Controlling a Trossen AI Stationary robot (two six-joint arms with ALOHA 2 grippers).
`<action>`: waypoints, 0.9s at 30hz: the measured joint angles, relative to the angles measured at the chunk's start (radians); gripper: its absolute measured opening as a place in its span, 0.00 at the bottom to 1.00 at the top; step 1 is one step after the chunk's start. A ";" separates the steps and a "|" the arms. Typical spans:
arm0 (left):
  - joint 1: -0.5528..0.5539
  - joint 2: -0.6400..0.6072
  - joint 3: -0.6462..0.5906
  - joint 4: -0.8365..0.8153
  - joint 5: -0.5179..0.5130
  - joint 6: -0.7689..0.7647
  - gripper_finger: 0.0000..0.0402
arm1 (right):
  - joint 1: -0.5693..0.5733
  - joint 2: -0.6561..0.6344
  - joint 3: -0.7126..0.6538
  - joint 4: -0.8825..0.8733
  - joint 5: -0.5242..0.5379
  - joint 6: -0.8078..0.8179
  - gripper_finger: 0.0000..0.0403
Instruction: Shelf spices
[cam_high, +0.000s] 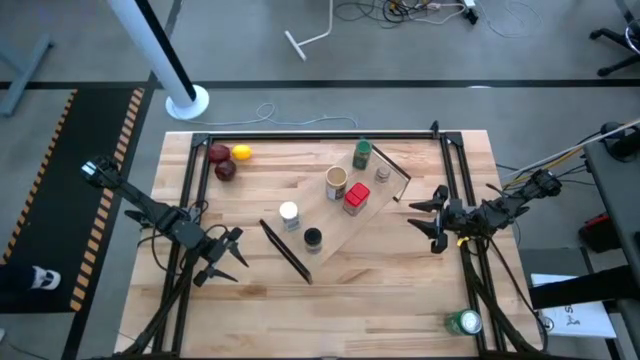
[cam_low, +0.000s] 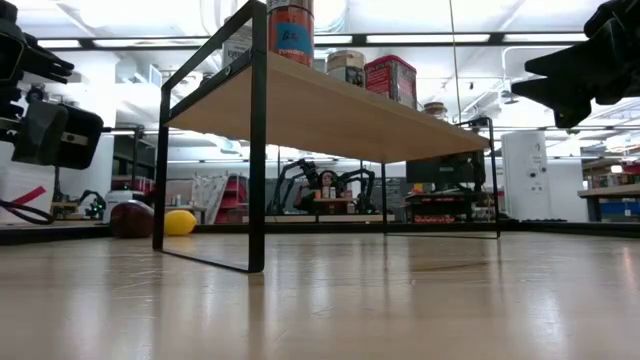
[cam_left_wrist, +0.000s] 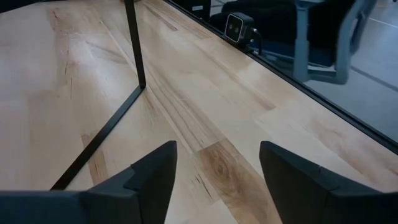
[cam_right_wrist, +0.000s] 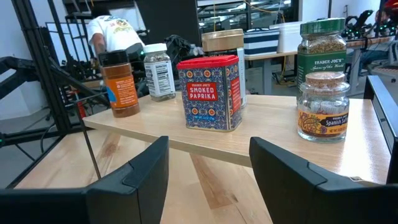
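High view: the shelf (cam_high: 335, 228) lay diagonally mid-table with all six spices on it, green-lidded jar (cam_high: 362, 154), tan cylinder (cam_high: 336, 182), red box (cam_high: 356, 199), grey-capped jar (cam_high: 383, 173), white-capped jar (cam_high: 289, 214) and black-capped jar (cam_high: 312, 239); the left gripper (cam_high: 232, 253) hung off the shelf's near-left end, the right gripper (cam_high: 428, 216) just off its right end, both arms stretched inward. Low view: the shelf stood level on its black bars, jars on top. Wrist views: left fingers (cam_left_wrist: 152, 180) stood apart over bare table with nothing between; right fingers (cam_right_wrist: 144, 171) stood apart, empty, facing the red box.
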 joint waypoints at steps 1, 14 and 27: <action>0.000 0.000 0.000 0.000 0.000 0.000 0.55 | 0.000 0.000 0.000 0.000 0.000 0.000 0.49; 0.000 0.000 0.000 0.000 0.000 0.000 0.60 | 0.000 0.000 0.000 0.000 0.000 0.000 0.49; 0.000 0.000 0.000 0.000 0.000 0.000 0.56 | 0.000 0.000 0.000 0.000 0.000 0.000 0.49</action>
